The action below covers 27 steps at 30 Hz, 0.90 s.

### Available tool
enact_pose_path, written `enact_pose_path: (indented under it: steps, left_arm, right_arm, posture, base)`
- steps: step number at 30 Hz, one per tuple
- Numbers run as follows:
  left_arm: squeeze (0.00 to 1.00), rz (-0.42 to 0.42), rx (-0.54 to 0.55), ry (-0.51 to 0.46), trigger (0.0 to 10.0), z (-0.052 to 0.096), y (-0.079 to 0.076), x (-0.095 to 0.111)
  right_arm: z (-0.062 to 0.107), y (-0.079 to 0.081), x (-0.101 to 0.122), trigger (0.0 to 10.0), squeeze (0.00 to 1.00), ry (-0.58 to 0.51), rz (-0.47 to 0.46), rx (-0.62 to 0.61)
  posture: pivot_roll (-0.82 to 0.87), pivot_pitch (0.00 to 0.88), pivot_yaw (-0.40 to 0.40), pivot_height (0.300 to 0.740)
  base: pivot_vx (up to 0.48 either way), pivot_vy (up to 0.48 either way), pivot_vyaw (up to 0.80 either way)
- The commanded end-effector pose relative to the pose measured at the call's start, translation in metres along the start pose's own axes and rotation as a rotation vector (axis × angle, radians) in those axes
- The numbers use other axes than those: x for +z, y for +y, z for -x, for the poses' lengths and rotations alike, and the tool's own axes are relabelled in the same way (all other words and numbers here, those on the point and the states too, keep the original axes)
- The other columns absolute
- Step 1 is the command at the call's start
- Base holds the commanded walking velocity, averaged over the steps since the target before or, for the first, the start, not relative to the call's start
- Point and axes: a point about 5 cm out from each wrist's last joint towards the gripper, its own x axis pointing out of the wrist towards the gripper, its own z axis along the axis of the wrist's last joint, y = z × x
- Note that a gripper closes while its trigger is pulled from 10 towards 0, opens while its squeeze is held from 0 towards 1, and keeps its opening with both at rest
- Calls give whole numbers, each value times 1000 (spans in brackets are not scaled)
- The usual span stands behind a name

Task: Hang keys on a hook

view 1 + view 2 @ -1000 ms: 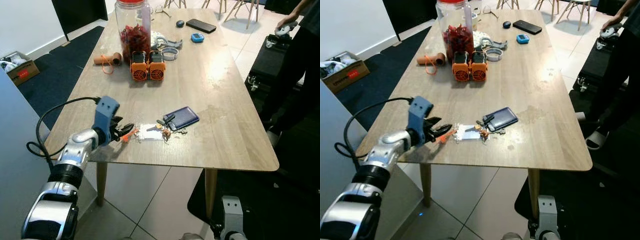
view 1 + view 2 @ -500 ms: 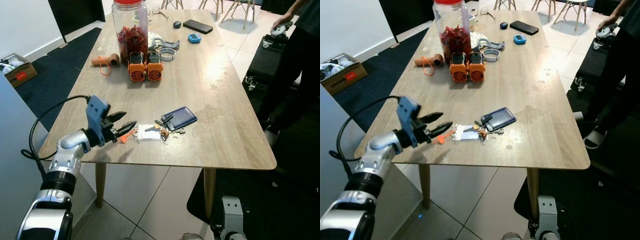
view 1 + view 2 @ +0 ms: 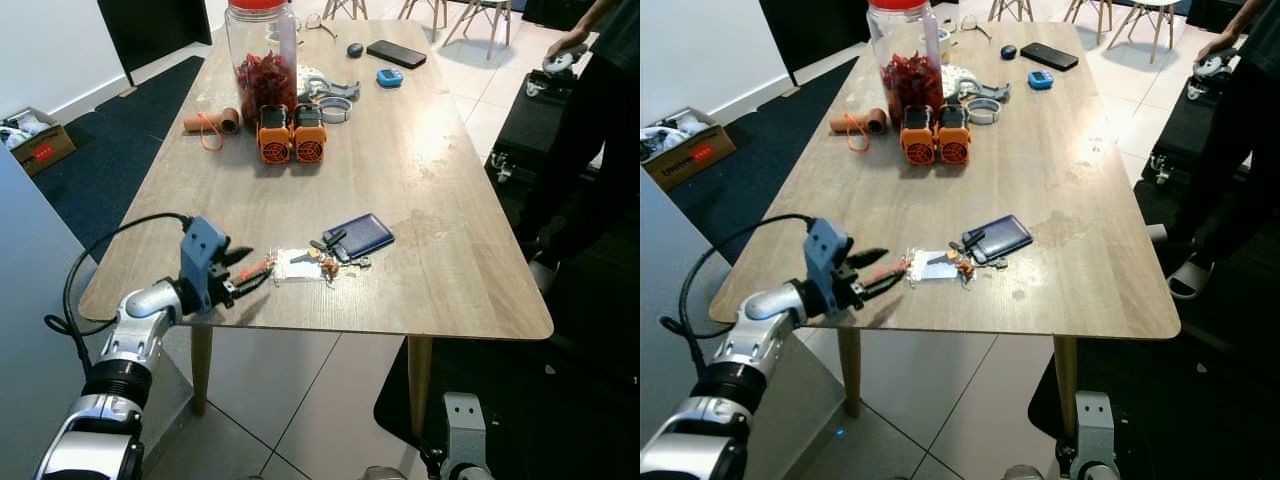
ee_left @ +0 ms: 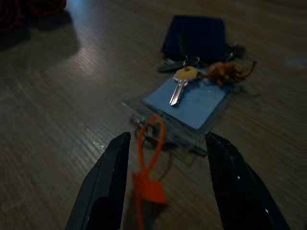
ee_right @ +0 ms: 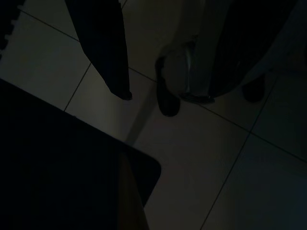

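On the table, keys just beyond left pincer, fingers apart

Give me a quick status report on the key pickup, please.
Left gripper open, fingers either side of the orange tag on the table. Keys lying flat by the blue wallet, not lifted. Right gripper hanging idle, open. Nothing blocking.

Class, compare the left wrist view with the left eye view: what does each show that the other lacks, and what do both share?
Left wrist view alone: close detail, with a silver key lying on the clear card holder.

Left eye view alone: the jar, a phone and a person.

Both: the open left gripper, the orange loop tag, the dark wallet and the wooden table.
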Motion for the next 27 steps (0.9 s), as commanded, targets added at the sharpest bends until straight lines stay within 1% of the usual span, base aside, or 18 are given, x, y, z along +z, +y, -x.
enact_pose_path:
  steps: [1, 5, 7, 8, 16, 21, 22, 23, 24, 25, 26, 27]
  left_arm:
    - [0, 2, -2, 43, 10000, -2, -6, -10]
    - [0, -20, 66, 65, 10000, -6, -4, -12]
    - [0, -20, 66, 65, 10000, -6, -4, -12]
    - [0, -16, 91, 62, 10000, -8, -3, -12]
    - [0, -13, 76, 71, 10000, -9, -4, -14]
    - [0, -19, 50, 109, 10000, -6, -6, -19]
    - [0, -19, 50, 122, 9333, -6, -6, -20]
    - [0, -20, 50, 130, 9333, -6, -6, -21]
    - [0, -18, 55, 134, 4431, -6, -6, -22]
    - [0, -18, 55, 134, 4431, -6, -6, -22]
    - [0, -18, 57, 137, 0, -6, -6, -23]
    - [0, -18, 57, 138, 0, -6, -6, -23]
  right_arm:
    - [1, 3, -4, 10000, 0, 20, -3, 4]
    - [0, 3, -4, 10000, 0, 18, -4, 4]
    - [0, 3, -4, 10000, 0, 18, -4, 4]
    - [0, 3, -3, 10000, 0, 16, -6, 3]
    - [0, 2, -3, 10000, 0, 16, -10, -1]
    - [1, 2, -5, 10000, 0, 18, -11, -2]
    - [1, 2, -5, 10000, 0, 19, -11, -2]
    - [1, 2, -6, 10000, 0, 20, -11, -3]
    - [1, 2, -6, 10000, 0, 20, -11, -3]
    - [1, 2, -6, 10000, 0, 20, -11, -3]
    - [1, 2, -6, 10000, 0, 21, -11, -3]
    - [1, 1, -5, 10000, 0, 21, -10, -3]
  posture:
    - [16, 71, 17, 740]
    - [16, 70, 18, 740]
    - [16, 70, 18, 740]
    - [14, 69, 20, 740]
    - [10, 68, 24, 740]
    - [10, 70, 23, 740]
    - [10, 71, 23, 740]
    - [10, 71, 22, 740]
    - [10, 70, 22, 740]
    - [10, 70, 22, 740]
    - [11, 70, 22, 740]
    - [11, 70, 22, 740]
  base:
    - [0, 0, 0]
    - [0, 0, 0]
    - [0, 0, 0]
    - [0, 0, 0]
    - [0, 0, 0]
    - [0, 0, 0]
    - [0, 0, 0]
    - [0, 0, 0]
    - [0, 0, 0]
    - [0, 0, 0]
    - [0, 0, 0]
    - [0, 0, 0]
